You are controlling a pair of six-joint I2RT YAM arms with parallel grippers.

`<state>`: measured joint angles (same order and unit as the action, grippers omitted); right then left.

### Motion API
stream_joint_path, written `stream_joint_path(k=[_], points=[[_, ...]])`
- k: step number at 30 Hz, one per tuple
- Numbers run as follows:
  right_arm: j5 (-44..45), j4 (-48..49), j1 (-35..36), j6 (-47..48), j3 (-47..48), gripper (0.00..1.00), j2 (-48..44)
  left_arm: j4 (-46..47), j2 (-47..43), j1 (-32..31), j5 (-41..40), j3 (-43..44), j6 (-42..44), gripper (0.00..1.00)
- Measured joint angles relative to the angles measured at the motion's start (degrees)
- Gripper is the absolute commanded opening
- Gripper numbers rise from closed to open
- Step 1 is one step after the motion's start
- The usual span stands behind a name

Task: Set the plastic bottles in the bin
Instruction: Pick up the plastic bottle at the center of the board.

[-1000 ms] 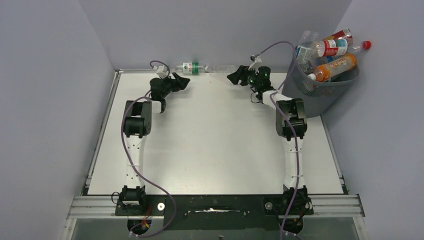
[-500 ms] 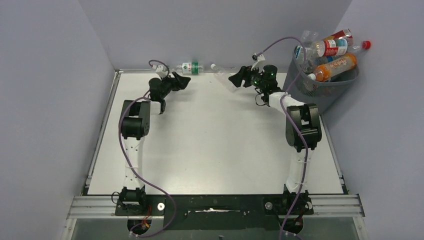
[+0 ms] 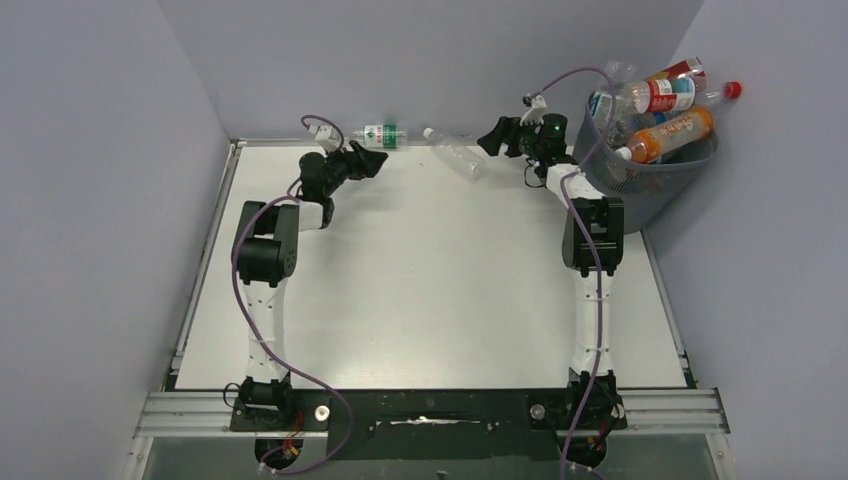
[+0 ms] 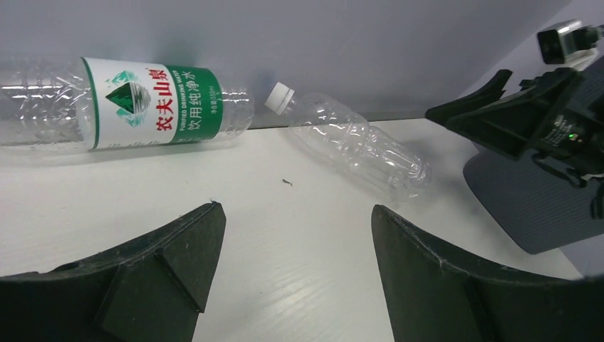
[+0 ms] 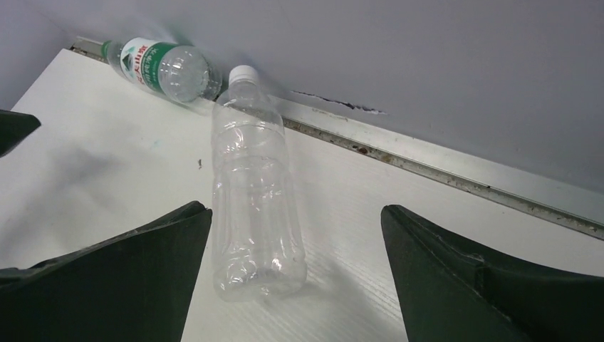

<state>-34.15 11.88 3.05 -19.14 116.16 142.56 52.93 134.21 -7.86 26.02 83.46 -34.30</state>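
My right gripper (image 5: pixel 295 211) stands open and empty, the clear bottle (image 5: pixel 253 192) lying on the table (image 5: pixel 107 142) at its 12 o'clock, cap pointing away, farther from my open left gripper (image 4: pixel 295 214).

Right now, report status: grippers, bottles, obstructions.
Left gripper open, right gripper open, both empty. Green-label bottle and clear bottle on table. Bin piled high.

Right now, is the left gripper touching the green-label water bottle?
Apart. The left wrist view shows bare table between the left gripper and the green-label water bottle.
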Motion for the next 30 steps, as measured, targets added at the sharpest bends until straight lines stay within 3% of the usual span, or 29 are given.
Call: stream_joint_path(k=[14,30], points=[[-4.83,-3.17,5.05,1.88,2.14,0.95,3.69,-2.58,-4.98,-3.41,0.07,-5.44,2.60,0.75],[5.01,-12.11,9.81,8.72,4.17,0.88,4.68,-4.81,-10.40,-3.85,0.04,-9.22,4.31,0.75]])
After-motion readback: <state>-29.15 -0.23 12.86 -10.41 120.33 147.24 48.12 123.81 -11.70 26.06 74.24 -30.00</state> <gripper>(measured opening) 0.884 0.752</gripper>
